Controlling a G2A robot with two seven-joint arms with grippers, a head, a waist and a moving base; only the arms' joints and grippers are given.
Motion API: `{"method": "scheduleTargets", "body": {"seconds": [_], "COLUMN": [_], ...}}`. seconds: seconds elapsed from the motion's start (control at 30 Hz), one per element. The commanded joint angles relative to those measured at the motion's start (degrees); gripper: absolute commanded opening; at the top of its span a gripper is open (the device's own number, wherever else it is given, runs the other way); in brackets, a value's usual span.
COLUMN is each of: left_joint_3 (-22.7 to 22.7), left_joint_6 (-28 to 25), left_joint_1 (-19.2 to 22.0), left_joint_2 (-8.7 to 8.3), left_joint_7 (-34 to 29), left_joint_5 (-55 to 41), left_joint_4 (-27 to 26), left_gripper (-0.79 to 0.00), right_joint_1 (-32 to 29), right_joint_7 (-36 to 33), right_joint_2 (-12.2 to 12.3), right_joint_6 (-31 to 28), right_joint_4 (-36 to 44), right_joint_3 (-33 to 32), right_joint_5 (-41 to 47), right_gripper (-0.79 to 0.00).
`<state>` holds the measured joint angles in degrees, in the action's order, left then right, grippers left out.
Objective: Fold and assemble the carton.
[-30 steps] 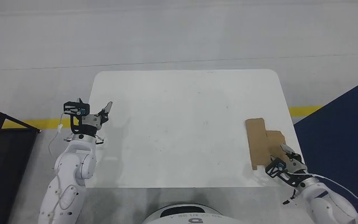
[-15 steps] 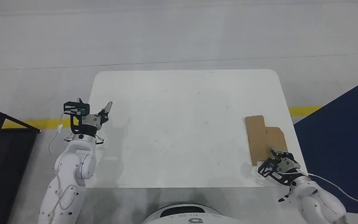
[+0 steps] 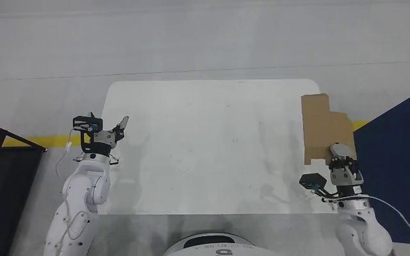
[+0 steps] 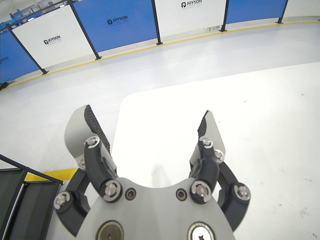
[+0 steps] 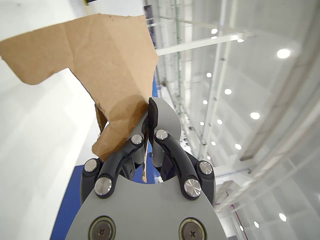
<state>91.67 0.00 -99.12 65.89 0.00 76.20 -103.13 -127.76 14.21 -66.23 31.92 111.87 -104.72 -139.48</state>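
Your white table (image 3: 211,141) has the flat brown carton (image 3: 323,125) raised over its right edge, with the right gripper (image 5: 148,108) clamped on a lower flap. The left gripper (image 4: 150,123) hangs spread wide at the table's left edge, holding nothing. You have no fold made yet, I judge; all assembly remains. A second ago the carton lay flat on the table.

White table (image 3: 211,147); yellow floor line (image 3: 45,139); blue panels (image 4: 120,26)
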Motion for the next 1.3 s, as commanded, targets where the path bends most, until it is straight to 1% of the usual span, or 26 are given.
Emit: {"method": "scheduleTargets", "body": {"seconds": [0.0,0.37,0.4,0.47,0.53,0.67,0.7,0.8,0.9,0.97,1.03,1.07,1.1,1.13,1.17,1.27], "left_joint_3": [0.00,0.00,0.00,0.00,0.00,0.00,0.00,0.00,0.00,0.00,0.00,0.00,0.00,0.00,0.00,0.00], "left_joint_6": [0.00,0.00,0.00,0.00,0.00,0.00,0.00,0.00,0.00,0.00,0.00,0.00,0.00,0.00,0.00,0.00], "left_joint_1": [0.00,0.00,0.00,0.00,0.00,0.00,0.00,0.00,0.00,0.00,0.00,0.00,0.00,0.00,0.00,0.00], "left_joint_2": [0.00,0.00,0.00,0.00,0.00,0.00,0.00,0.00,0.00,0.00,0.00,0.00,0.00,0.00,0.00,0.00], "left_joint_7": [0.00,0.00,0.00,0.00,0.00,0.00,0.00,0.00,0.00,0.00,0.00,0.00,0.00,0.00,0.00,0.00], "left_joint_5": [0.00,0.00,0.00,0.00,0.00,0.00,0.00,0.00,0.00,0.00,0.00,0.00,0.00,0.00,0.00,0.00], "left_joint_4": [0.00,0.00,0.00,0.00,0.00,0.00,0.00,0.00,0.00,0.00,0.00,0.00,0.00,0.00,0.00,0.00], "left_gripper": [0.000,0.000,0.000,0.000,0.000,0.000,0.000,0.000,0.000,0.000,0.000,0.000,0.000,0.000,0.000,0.000], "right_joint_1": [-0.07,0.08,0.79,2.57,4.85,9.23,10.35,13.13,14.14,14.43,15.09,15.64,16.61,17.88,19.29,22.78], "right_joint_7": [-0.14,-0.08,0.61,1.97,2.52,0.12,0.47,5.62,8.96,8.56,5.45,3.67,3.20,4.21,5.85,12.45], "right_joint_2": [-0.20,-0.20,-0.16,-0.18,-0.38,-1.10,-1.20,-1.45,-2.42,-3.32,-4.19,-4.57,-4.79,-4.86,-4.86,-4.64], "right_joint_6": [3.86,3.68,3.87,5.62,7.48,10.22,10.77,13.92,15.74,14.57,11.92,9.79,7.22,4.37,1.53,-6.73], "right_joint_4": [0.72,0.67,0.49,0.73,2.47,5.35,5.72,6.56,7.33,7.31,6.87,6.43,5.84,5.29,4.66,2.83], "right_joint_3": [0.35,0.32,0.17,1.02,3.74,8.83,9.12,7.26,7.15,9.77,15.40,19.11,22.12,24.36,25.68,26.73], "right_joint_5": [0.84,0.61,-2.06,-11.06,-19.16,-36.52,-36.52,-36.52,-36.52,-36.52,-36.52,-34.37,-29.93,-24.20,-17.93,-1.54], "right_gripper": [-0.785,-0.785,-0.785,-0.785,-0.785,-0.785,-0.785,-0.785,-0.785,-0.785,-0.785,-0.785,-0.785,-0.785,-0.785,-0.785]}}
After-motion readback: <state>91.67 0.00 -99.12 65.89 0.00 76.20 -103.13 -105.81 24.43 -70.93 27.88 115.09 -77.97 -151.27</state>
